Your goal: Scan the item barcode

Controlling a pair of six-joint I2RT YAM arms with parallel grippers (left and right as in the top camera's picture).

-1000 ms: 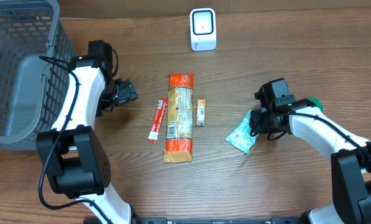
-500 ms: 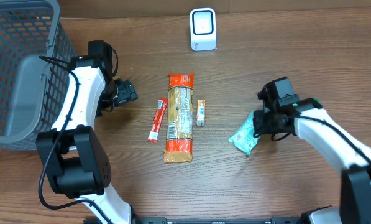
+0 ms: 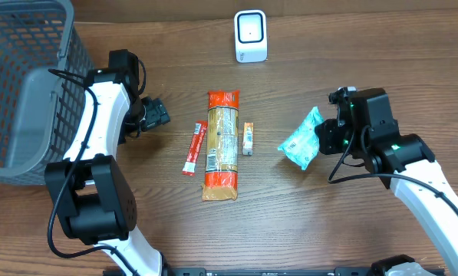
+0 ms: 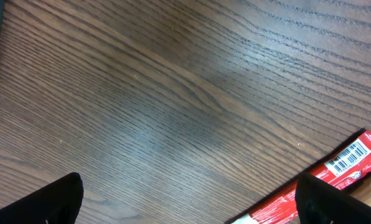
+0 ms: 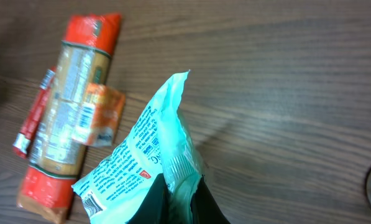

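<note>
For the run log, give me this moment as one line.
right gripper: shut on teal packet | left gripper: open, empty | status: packet not yet at white scanner

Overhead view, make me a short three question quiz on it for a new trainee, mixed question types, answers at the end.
1. True or false: the right pincer is shut on the teal packet.
2. Which thing lies between the red stick and the small orange box? A) the teal packet B) the long orange pack C) nothing
3. Fill in the word: the left pincer is ____, with nothing between its fingers.

Key: 1 true; 2 B; 3 open.
</note>
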